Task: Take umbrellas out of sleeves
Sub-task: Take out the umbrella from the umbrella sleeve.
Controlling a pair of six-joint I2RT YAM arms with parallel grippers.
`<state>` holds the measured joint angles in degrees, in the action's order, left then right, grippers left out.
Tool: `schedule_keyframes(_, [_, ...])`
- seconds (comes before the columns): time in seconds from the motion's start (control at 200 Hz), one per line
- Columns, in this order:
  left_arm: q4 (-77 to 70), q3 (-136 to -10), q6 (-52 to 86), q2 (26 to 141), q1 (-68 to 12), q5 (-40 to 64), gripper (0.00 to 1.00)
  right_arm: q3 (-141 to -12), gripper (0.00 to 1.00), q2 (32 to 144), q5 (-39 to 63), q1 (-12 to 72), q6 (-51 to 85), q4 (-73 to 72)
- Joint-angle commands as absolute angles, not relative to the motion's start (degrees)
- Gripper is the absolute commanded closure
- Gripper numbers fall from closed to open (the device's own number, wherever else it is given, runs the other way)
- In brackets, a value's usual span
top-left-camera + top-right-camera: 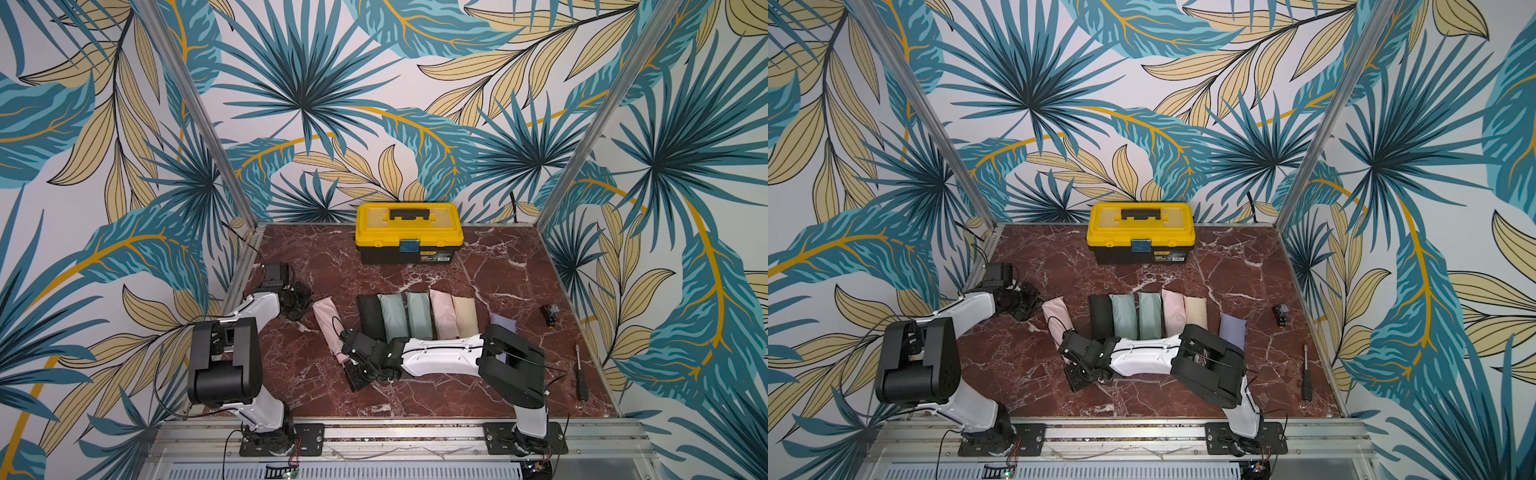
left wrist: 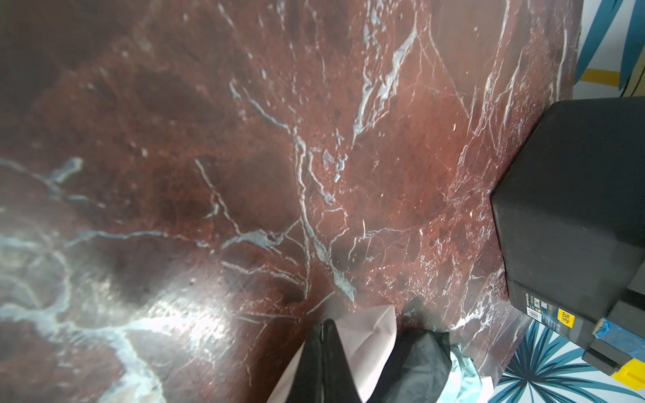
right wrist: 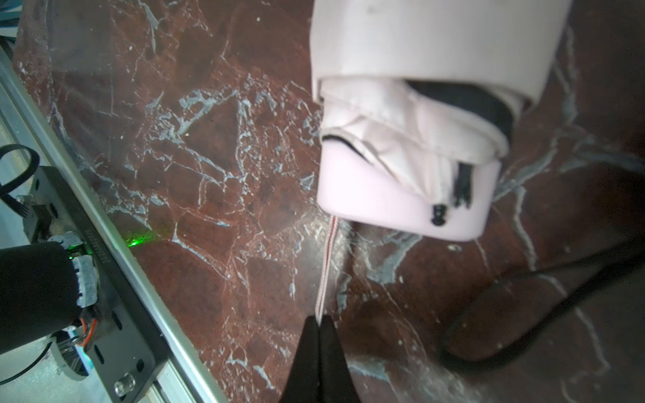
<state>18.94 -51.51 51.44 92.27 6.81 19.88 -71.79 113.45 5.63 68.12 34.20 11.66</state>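
A pink umbrella lies slanted left of centre in its pink sleeve. In the right wrist view its blocky pink handle and some pleated canopy stick out of the sleeve mouth. My right gripper is shut on the thin wrist loop, which runs taut to the handle. My left gripper is shut at the sleeve's far end, with pink sleeve fabric on both sides of its fingers. Several more sleeved umbrellas lie in a row: black, two mint, another pink, beige and lilac.
A yellow-lidded black toolbox stands at the back centre. A screwdriver and a small black part lie near the right edge. My right forearm lies across the front of the row. A black cable loops near the handle.
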Motion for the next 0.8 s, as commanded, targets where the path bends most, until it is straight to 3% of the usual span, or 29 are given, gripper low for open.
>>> schedule_keyframes(0.0, [16.08, -54.29, 50.41, 93.22, 7.87, 18.48, 1.00, -71.66, 1.00, 111.98, 7.75, 68.82, 33.12, 13.03])
schedule_keyframes(0.796, [29.02, -71.67, 42.97, 100.74, 11.65, 12.66, 1.00, -72.18, 1.00, 112.70, 9.31, 68.95, 32.61, 10.49])
